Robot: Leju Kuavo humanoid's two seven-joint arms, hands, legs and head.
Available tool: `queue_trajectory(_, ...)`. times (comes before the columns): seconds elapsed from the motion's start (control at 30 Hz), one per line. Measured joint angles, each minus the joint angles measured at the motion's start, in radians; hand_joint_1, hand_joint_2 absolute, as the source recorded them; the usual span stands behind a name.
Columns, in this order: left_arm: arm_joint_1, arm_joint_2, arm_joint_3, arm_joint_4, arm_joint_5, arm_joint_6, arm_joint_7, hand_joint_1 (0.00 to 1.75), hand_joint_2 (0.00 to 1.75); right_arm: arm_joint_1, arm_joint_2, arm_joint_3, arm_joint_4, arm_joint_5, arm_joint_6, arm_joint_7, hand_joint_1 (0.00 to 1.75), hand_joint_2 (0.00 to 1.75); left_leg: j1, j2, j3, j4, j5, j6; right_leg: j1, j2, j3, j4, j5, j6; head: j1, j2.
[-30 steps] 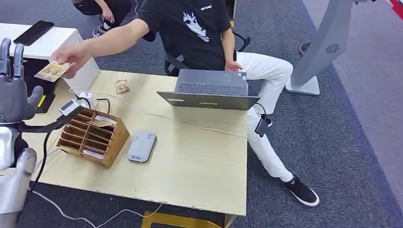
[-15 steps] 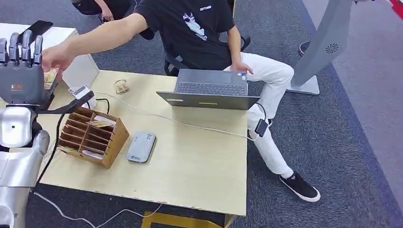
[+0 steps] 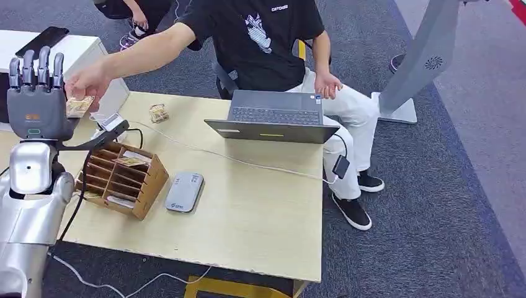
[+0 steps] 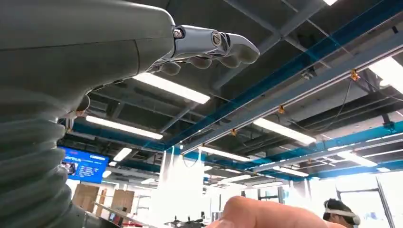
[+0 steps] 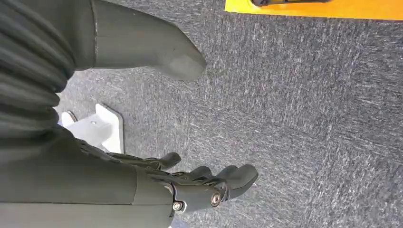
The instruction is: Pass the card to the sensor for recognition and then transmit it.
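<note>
Desk (image 3: 248, 217): pale matt wood laminate. Slotted organizer (image 3: 121, 180): bare brown wood. Card reader (image 3: 185, 191): smooth grey plastic. Left hand (image 3: 38, 99): matt grey plastic, metal-jointed fingers (image 4: 209, 40). Floor (image 3: 446, 174): rough grey carpet.

Open laptop (image 3: 276, 116) near wooden organiser (image 3: 121, 178) on table (image 3: 248, 217).

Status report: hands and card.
Left hand raised, open. Right hand hanging, empty. Card in person's hand, at left hand. Nothing between.

You've got silver arm shells, a grey left robot hand (image 3: 38, 99) with orange marking, black cable, ribbed grey wrist covers
</note>
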Motion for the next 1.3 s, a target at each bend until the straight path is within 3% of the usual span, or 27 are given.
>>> queue_trajectory(0.03,0.000,-0.002,0.000,0.000,0.001,-0.004,0.000,1.64,1.75,0.000,0.000,0.000,0.000,0.000,0.000,0.000,0.00,1.75,0.000,0.000,0.000,0.000,0.000,0.000,0.000,0.000,0.000,0.000,0.000,0.000,0.000,0.000)
queue_trajectory(0.07,0.000,-0.002,0.000,0.000,0.003,-0.008,0.000,1.75,1.75,0.000,0.000,0.000,0.000,0.000,0.000,-0.002,0.00,1.75,0.000,0.000,0.000,0.000,0.000,0.000,0.000,0.000,0.000,0.000,0.000,0.000,0.000,0.000)
queue_trajectory(1.0,-0.011,-0.031,0.000,-0.027,0.123,0.011,-0.023,1.75,1.75,-0.007,-0.003,-0.017,-0.003,0.004,-0.001,-0.018,0.00,1.75,0.000,0.000,0.000,0.000,0.000,0.000,0.000,0.000,0.000,0.000,0.001,-0.001,0.000,0.000)
queue_trajectory(1.3,0.006,-0.081,-0.014,-0.090,0.171,0.030,-0.056,1.75,1.75,-0.007,-0.006,-0.030,-0.004,0.003,-0.009,-0.015,0.00,1.75,0.000,0.000,-0.001,0.000,0.000,0.000,0.000,0.000,0.000,0.000,0.001,-0.001,0.000,0.000)
